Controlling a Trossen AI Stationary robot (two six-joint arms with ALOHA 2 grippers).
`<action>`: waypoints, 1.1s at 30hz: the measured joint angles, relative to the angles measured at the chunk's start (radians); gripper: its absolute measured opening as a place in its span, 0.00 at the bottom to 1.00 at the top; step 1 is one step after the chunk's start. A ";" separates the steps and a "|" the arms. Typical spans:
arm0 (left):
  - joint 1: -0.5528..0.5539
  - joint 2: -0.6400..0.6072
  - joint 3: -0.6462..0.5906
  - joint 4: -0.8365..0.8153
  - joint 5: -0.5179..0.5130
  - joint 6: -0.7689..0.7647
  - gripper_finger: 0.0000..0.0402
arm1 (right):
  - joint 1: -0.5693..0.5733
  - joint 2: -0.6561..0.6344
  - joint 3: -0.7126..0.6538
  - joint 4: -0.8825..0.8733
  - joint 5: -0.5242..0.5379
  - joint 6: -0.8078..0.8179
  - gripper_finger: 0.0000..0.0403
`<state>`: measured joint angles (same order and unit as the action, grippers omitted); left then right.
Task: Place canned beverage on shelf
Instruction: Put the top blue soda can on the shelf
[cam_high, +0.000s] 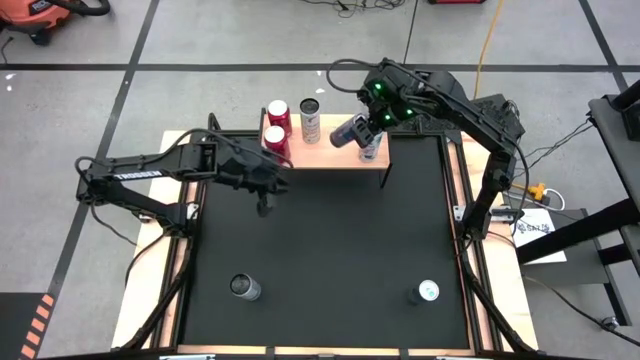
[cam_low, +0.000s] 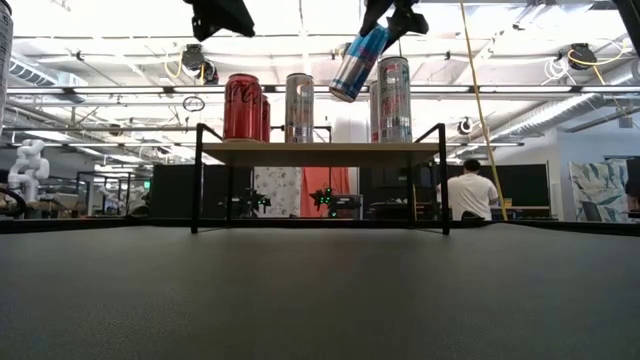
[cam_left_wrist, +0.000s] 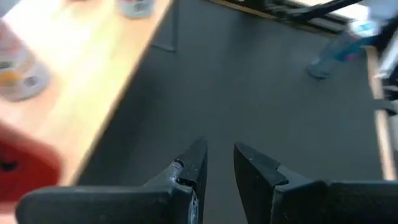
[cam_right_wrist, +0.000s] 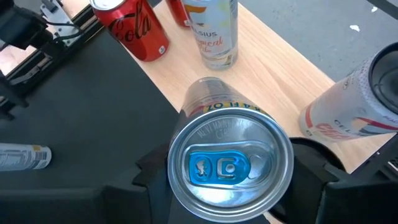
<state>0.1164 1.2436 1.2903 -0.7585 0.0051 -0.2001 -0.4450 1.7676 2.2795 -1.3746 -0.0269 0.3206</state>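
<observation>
The right gripper (cam_high: 355, 132) has its jaws clamped on a blue can (cam_low: 358, 62), held tilted in the air above the right part of the shelf (cam_high: 340, 155), just left of a white can (cam_low: 392, 100) standing there. Two red cans (cam_high: 277, 125) and a silver can (cam_high: 310, 118) stand on the shelf's left half. The left gripper (cam_high: 264, 203), jaws slightly open, hangs over the black surface (cam_high: 330, 250) near the shelf's left end. Two more cans (cam_high: 245, 288) stand on the near surface.
</observation>
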 joint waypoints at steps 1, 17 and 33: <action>-0.001 -0.001 0.000 0.009 0.018 0.000 0.20 | 0.000 0.000 0.000 -0.002 0.000 0.000 0.49; 0.000 0.068 0.000 0.041 0.022 0.053 0.20 | 0.002 0.000 0.000 -0.007 0.000 -0.019 0.49; 0.009 0.101 0.000 0.138 0.240 0.083 0.20 | 0.002 0.000 0.000 -0.021 0.000 -0.018 0.49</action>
<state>0.1250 1.3449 1.2907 -0.6206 0.2453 -0.1168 -0.4435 1.7676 2.2795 -1.3952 -0.0273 0.3023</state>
